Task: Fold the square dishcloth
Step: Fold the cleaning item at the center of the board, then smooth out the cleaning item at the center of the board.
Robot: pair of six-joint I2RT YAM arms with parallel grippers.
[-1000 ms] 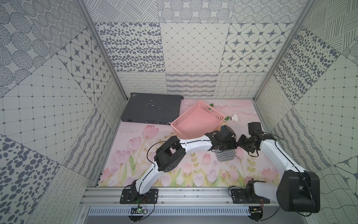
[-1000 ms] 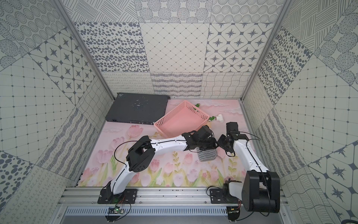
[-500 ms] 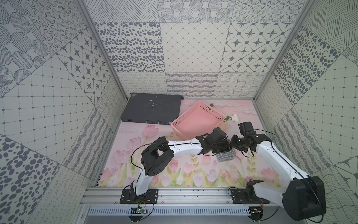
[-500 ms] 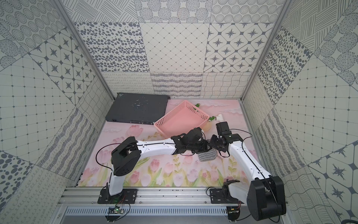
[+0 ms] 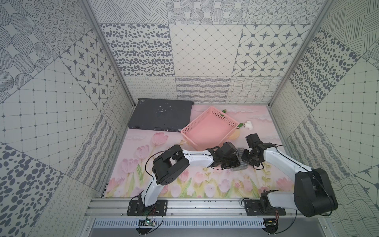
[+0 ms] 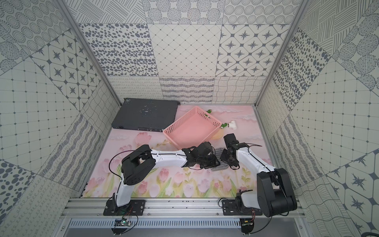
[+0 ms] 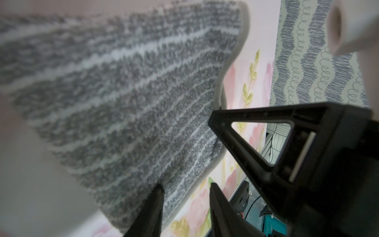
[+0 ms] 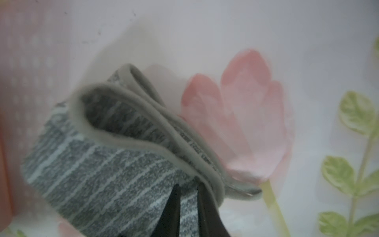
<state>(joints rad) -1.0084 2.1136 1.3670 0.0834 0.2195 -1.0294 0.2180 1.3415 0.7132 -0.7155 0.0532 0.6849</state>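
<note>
Grip first: my right claw (image 8: 188, 184) is slightly open at the square dishcloth (image 8: 102, 174) just inside its hemmed edge. Two hems lie one on the other there, so the cloth looks already doubled and bulges up in a loose loop. My left claw (image 7: 185, 187) has its jaws apart, straddling another hemmed edge of the same cloth; stripes and pink surface (image 5: 205, 184) both show in the gap, and I cannot say the pads touch. In both top views the cloth is a small grey patch between my two claws, lying on the floral surface just in front of the pink basket (image 5: 225, 118). I judge I am in the middle of a fold, with the cloth already folded over and being laid down. The next move calls for the left claw to open further and let the cloth lie. Room is tight inward: my claws are near each other and the basket's near wall is just behind the cloth, so any lift should lean toward the rail, over open surface. The black flat box (image 5: 162, 117) and the white fitting (image 5: 249, 125) are well apart from the work, and the patterned walls are further off again
</note>
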